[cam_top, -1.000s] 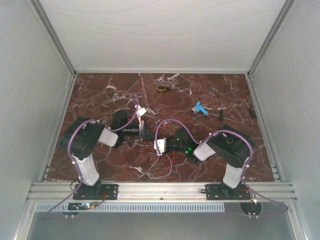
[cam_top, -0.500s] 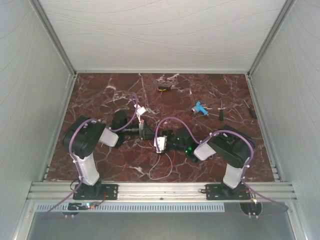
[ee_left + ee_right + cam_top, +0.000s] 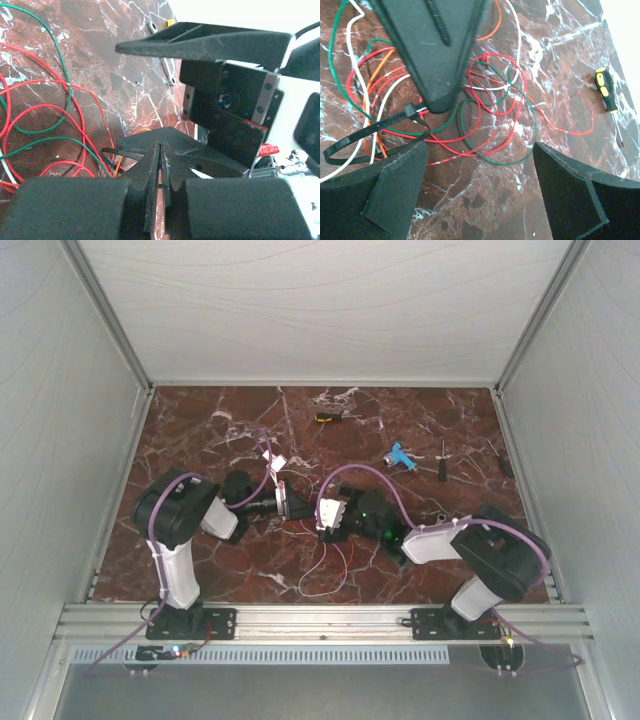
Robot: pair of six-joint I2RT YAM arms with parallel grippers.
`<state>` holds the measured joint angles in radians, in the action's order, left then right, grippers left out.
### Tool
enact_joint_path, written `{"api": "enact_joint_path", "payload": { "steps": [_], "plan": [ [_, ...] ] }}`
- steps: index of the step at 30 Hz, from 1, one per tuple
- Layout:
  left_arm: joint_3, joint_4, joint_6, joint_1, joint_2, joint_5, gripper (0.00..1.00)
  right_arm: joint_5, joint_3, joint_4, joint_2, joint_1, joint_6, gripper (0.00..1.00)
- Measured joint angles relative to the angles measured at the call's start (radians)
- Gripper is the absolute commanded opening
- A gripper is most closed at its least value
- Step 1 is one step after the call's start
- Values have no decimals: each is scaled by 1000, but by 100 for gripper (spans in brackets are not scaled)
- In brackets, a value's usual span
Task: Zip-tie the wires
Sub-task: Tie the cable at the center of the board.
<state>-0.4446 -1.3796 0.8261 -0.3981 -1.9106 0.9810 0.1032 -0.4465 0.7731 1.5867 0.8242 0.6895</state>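
Note:
The wires (image 3: pixel 492 95), thin red, green, white and orange strands, lie in loose loops on the marble; they also show in the left wrist view as wires (image 3: pixel 45 100) and from above as wires (image 3: pixel 325 570). The black zip tie (image 3: pixel 365 135) is looped round some of the strands. My left gripper (image 3: pixel 161 145) is shut on the zip tie's end, its tip right at the tie's head. My right gripper (image 3: pixel 480 170) stands open just above the marble, nothing between its fingers (image 3: pixel 395 185). From above, the left gripper (image 3: pixel 288 504) and the right gripper (image 3: pixel 326 516) nearly meet.
A black-and-yellow screwdriver (image 3: pixel 606 92) lies to the right of the wires. At the back of the table (image 3: pixel 200 430) are a small black-and-yellow tool (image 3: pixel 328 417), a blue tool (image 3: pixel 401 457) and a dark screwdriver (image 3: pixel 441 462). White walls enclose three sides.
My right gripper has opened from shut and let go. The right arm's elbow has swung out to the right. The left arm has shifted slightly right, still shut.

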Motion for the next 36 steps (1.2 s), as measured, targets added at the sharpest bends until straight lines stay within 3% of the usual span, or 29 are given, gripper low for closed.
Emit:
{"api": "enact_joint_path", "payload": {
  "steps": [12, 21, 27, 36],
  "plan": [
    [7, -2, -4, -19, 14, -39, 0, -196, -79, -352, -208, -11, -273, 83],
    [7, 97, -18, -56, 80, -157, 0, -273, -148, -657, -478, -18, -820, 68],
    [5, 187, -26, -86, 111, -242, 0, -268, -177, -752, -481, 36, -1057, 59],
    [5, 266, -20, -102, 149, -312, 0, -274, -177, -743, -314, 108, -1169, 49]
  ]
}}
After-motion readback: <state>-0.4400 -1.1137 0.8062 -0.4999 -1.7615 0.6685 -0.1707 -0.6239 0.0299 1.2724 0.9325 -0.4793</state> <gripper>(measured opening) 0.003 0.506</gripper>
